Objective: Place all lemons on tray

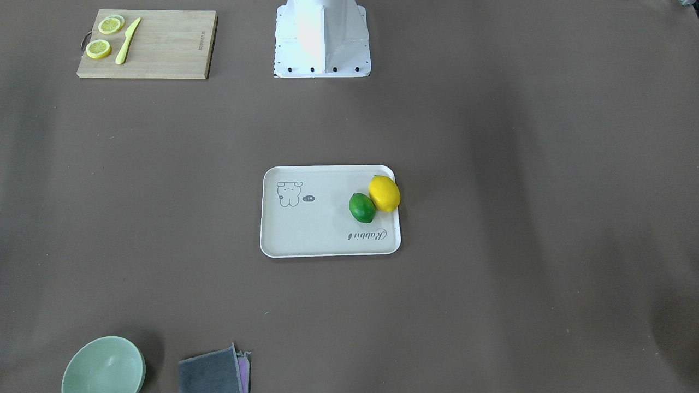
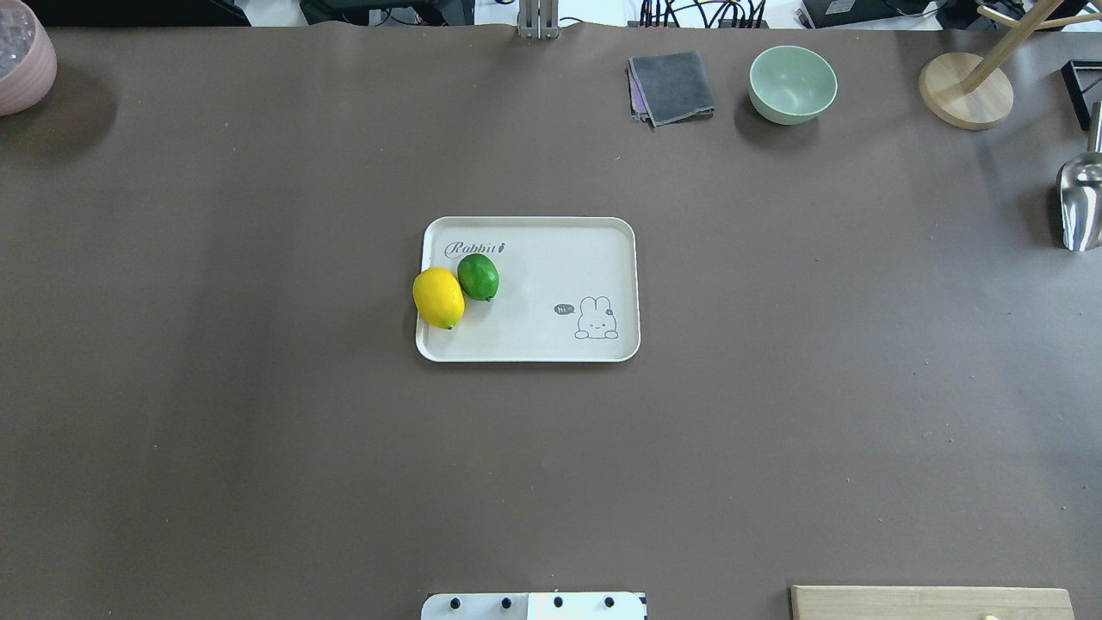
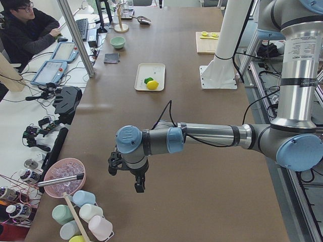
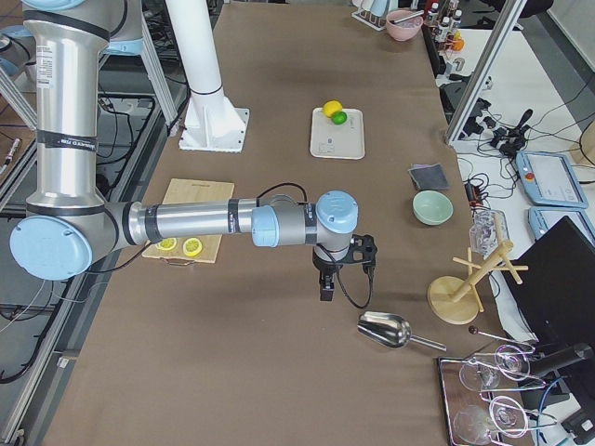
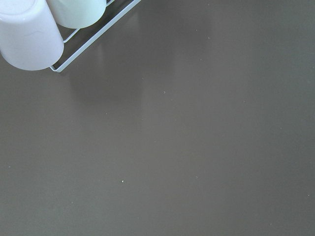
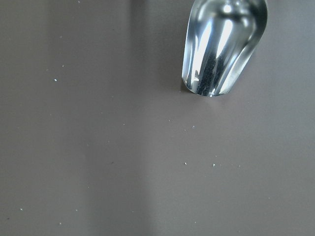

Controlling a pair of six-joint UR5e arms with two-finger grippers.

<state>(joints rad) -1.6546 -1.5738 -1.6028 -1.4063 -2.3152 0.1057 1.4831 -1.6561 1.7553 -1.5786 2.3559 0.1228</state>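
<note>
On tray: glossy yellow lemon, smaller green lemon.

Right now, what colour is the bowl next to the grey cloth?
The bowl is pale mint green, clearest in the overhead exterior view.

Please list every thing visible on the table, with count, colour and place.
yellow lemon: one, yellow, on the tray by its left rim
green lemon: one, green, on the tray beside the yellow one
tray: one, off-white, table middle
cutting board: one, wooden, robot's near right
lemon slices: at least two, yellow, on the board
knife: one, yellow, on the board
bowl: one, pale green, far edge
cloth: one, grey, beside the bowl
stand: one, wooden, far right corner
scoop: one, silver, right end
pink bowl: one, pink, far left corner
left tool: one, black, above bare table, left end
right tool: one, black, above table near the scoop
</note>
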